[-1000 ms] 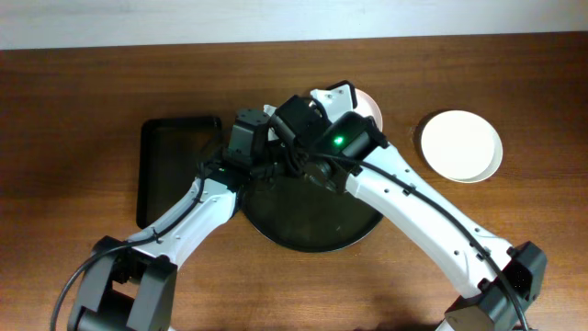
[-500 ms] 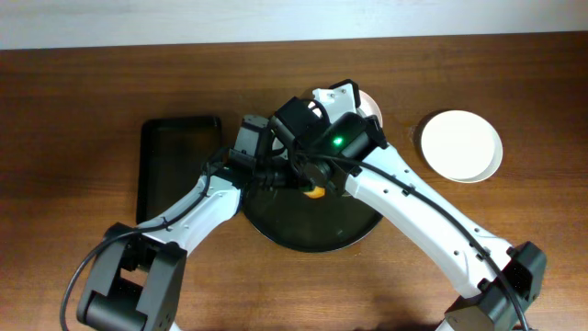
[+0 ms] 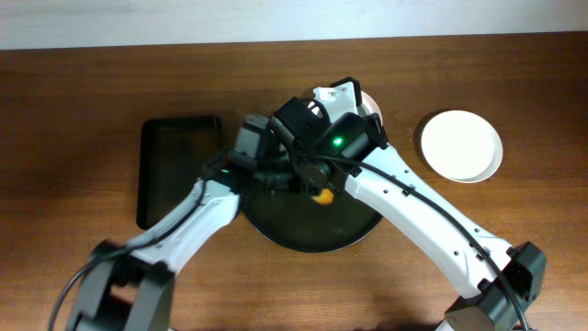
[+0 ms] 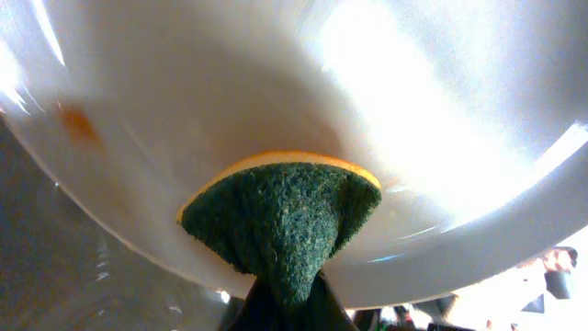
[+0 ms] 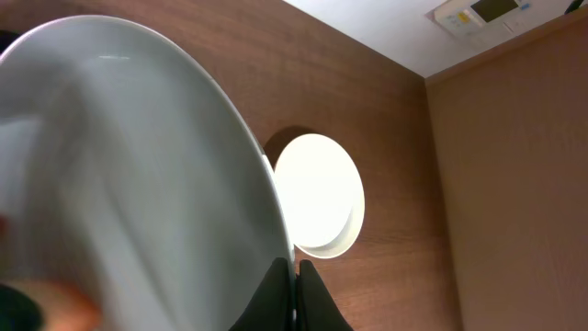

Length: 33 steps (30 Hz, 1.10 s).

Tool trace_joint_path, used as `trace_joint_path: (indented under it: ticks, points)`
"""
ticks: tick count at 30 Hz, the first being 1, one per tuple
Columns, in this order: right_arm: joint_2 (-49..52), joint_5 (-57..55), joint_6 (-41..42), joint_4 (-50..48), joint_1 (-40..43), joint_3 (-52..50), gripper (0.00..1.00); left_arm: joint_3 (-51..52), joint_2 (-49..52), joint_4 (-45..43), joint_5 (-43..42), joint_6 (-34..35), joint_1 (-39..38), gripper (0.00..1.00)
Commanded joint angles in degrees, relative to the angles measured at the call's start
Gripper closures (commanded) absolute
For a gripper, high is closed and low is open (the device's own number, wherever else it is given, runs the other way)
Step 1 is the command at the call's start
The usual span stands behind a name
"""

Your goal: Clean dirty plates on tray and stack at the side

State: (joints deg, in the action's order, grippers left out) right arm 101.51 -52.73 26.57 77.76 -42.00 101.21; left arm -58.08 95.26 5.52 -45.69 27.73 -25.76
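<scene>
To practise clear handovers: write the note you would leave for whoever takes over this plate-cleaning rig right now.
Left tool: shut on a green scrub sponge with yellow backing, pressed against the held plate.
Right tool: shut on the rim of a round white plate, lifted and tilted by the large round black tray.
Done: white plates, seemingly two stacked, sit on the wooden table at the right.
Left: an orange smear is on the held plate. Wipe it off, then add the plate to the stack.

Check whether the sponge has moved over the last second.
Yes. The sponge has slid mainly down in the overhead view, its orange edge now showing over the round tray.
</scene>
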Motion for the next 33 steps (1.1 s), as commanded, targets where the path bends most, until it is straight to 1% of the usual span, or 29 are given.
trace_joint_path:
  ticks: [1, 2, 4, 6, 10, 13, 19, 24, 29, 31, 33]
  points:
    - [-1.0, -2.0, 1.0, -0.2, -0.3, 1.0, 0.96, -0.9, -4.7, -3.4, 4.8, 1.2, 3.4, 1.0]
    - [-1.0, -2.0, 1.0, -0.1, -0.3, 1.0, 0.96, -0.9, -4.6, -4.2, 4.7, 3.4, 3.8, 1.0]
    - [-1.0, -2.0, 0.9, -0.1, -0.3, 1.0, 0.96, -0.9, -4.2, -4.4, 2.0, 4.4, 3.9, 1.0]
    - [-1.0, -2.0, 1.0, -0.1, -0.3, 1.0, 0.96, -0.9, -3.3, -4.2, -7.4, 4.4, 3.9, 1.0]
    - [-1.0, -2.0, 0.9, -0.2, -0.3, 1.0, 0.96, -0.9, -2.1, 0.4, -16.6, 4.4, 3.9, 1.0]
    - [-1.0, -2.0, 0.9, -0.1, -0.3, 1.0, 0.96, -0.9, -0.7, 4.9, -18.3, 4.4, 3.8, 1.0]
    - [-1.0, -2.0, 0.9, -0.1, -0.3, 1.0, 0.96, -0.9, 4.8, 2.6, -19.0, 4.4, 3.5, 1.0]
    - [-1.0, -2.0, 0.9, -0.1, -0.3, 1.0, 0.96, -0.9, 7.3, 2.4, -19.6, 4.3, 3.4, 1.0]
    - [-1.0, -2.0, 0.9, 0.1, -0.3, 1.0, 0.96, -0.9, 10.2, -0.2, -17.4, 4.4, 3.4, 1.0]
    - [-1.0, -1.9, 0.9, 0.5, -0.4, 1.0, 0.96, -0.9, 10.2, -3.1, -16.9, 4.4, 3.4, 1.0]
    - [-1.0, -1.9, 0.9, 1.0, -0.4, 1.0, 0.96, -0.9, 10.2, -7.3, -17.7, 7.6, 3.4, 1.0]
